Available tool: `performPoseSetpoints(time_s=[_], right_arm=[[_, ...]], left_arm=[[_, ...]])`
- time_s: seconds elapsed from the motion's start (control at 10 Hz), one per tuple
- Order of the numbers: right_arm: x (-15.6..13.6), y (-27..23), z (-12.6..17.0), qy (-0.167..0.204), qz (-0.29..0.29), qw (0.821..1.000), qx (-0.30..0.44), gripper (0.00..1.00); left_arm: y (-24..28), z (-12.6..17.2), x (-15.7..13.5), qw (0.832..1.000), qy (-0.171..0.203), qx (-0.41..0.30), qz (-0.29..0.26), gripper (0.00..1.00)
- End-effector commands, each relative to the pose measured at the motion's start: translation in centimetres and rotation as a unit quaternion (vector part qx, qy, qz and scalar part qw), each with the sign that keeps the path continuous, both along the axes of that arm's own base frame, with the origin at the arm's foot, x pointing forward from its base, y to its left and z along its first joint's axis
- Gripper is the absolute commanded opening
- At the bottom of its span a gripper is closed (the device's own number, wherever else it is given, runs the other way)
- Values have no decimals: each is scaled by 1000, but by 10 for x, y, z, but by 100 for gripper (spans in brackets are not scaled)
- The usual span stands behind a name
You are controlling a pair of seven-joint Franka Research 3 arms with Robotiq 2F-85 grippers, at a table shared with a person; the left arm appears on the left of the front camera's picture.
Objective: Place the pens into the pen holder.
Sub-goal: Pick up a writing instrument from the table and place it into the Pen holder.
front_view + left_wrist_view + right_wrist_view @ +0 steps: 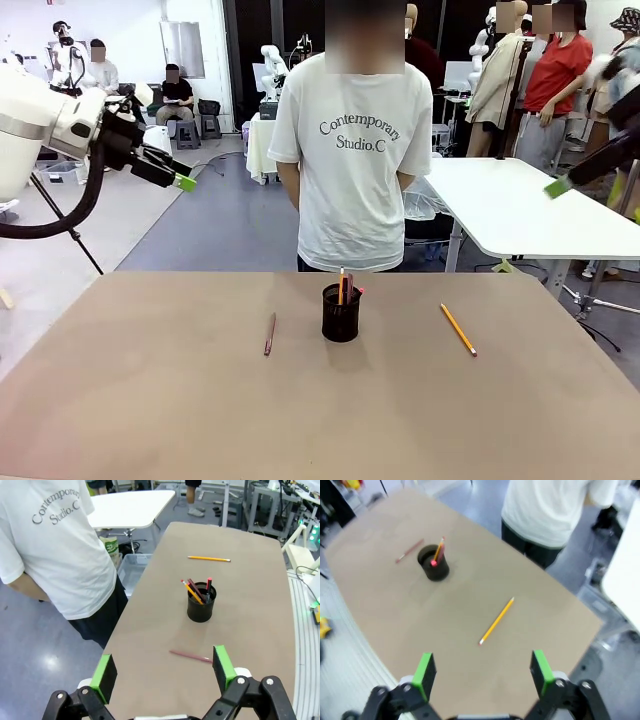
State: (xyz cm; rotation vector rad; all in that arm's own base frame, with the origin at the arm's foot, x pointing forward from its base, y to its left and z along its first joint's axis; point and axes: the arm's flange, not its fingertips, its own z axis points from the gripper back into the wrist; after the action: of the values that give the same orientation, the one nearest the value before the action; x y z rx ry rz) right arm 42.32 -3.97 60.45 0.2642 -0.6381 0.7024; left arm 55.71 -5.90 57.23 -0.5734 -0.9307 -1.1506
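Black wire-mesh cylindrical pen holder (341, 315) on brown tabletop (150, 400), pens (342, 288) standing inside. Slim dark-red pen (269, 334) flat to its left, yellow-orange pencil (459, 329) to its right. Left fingers (104, 672), right fingers (541, 670) spread wide, empty.

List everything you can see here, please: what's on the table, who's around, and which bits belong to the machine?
Table: one, brown, between robot and person.
Pen holder: one, black mesh, mid-table.
Pens in the holder: about three, orange, dark and pink-tipped red, leaning inside it.
Dark-red pen: one, lying flat to the holder's left.
Yellow pencil: one, lying flat to the holder's right.
White table: one, behind the person.
Person: one, white T-shirt, standing at the far edge.
Left gripper: one, black with green pads, jaws open, raised above the table.
Right gripper: one, same colours, jaws open, raised.
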Motion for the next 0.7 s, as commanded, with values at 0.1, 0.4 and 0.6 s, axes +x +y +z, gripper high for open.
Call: performPoseSetpoints(time_s=[0.1, 0.4, 0.6], right_arm=[[19, 70, -61, 86, -48, 991, -88, 100], [21, 132, -123, 102, -80, 975, -180, 100], [27, 152, -158, 96, -89, 968, -215, 100]], left_arm=[[0, 0, 0, 1000, -5, 3, 2, 100], [0, 0, 0, 1000, -5, 3, 2, 100], [0, 0, 0, 1000, -5, 3, 2, 100]])
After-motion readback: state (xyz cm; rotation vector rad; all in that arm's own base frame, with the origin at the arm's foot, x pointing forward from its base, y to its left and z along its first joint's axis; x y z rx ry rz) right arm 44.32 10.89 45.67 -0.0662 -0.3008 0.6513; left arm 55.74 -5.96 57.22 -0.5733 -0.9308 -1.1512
